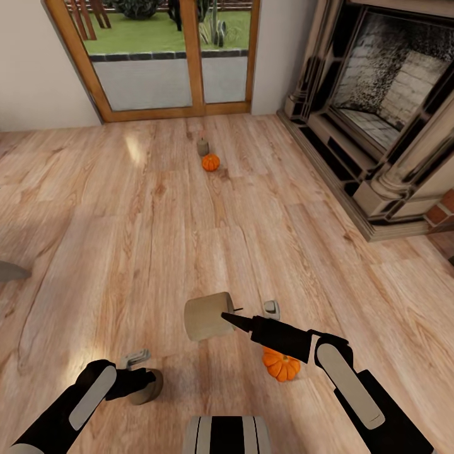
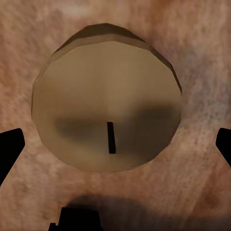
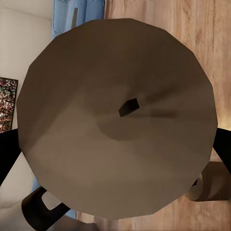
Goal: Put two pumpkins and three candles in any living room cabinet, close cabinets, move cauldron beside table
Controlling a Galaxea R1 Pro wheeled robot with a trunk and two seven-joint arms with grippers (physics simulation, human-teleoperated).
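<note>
Both of my pincers are over the wooden floor (image 1: 145, 221). My right pincer (image 1: 234, 320) holds a beige candle (image 1: 208, 315) lifted off the floor and tipped on its side, its wick end turned toward my fingers; in the right wrist view that round wick face (image 3: 115, 120) sits right in front of the pincer with a dark finger (image 3: 8, 149) at either edge. Just below and beside this pincer a pumpkin (image 1: 281, 365) lies on the boards, partly hidden by my right arm.

My left pincer (image 1: 140, 364) hangs directly above a second candle (image 1: 146, 387) that stands upright on the floor. In the left wrist view its top and wick (image 2: 108, 115) lie between my spread fingertips (image 2: 9, 147), which stand wide apart and clear of the wax.

Well beyond both pincers, toward the glass door (image 1: 170, 57), a third candle (image 1: 202, 146) stands just beside another pumpkin (image 1: 210, 162). Off past my right pincer rises the fireplace surround (image 1: 378, 113).
</note>
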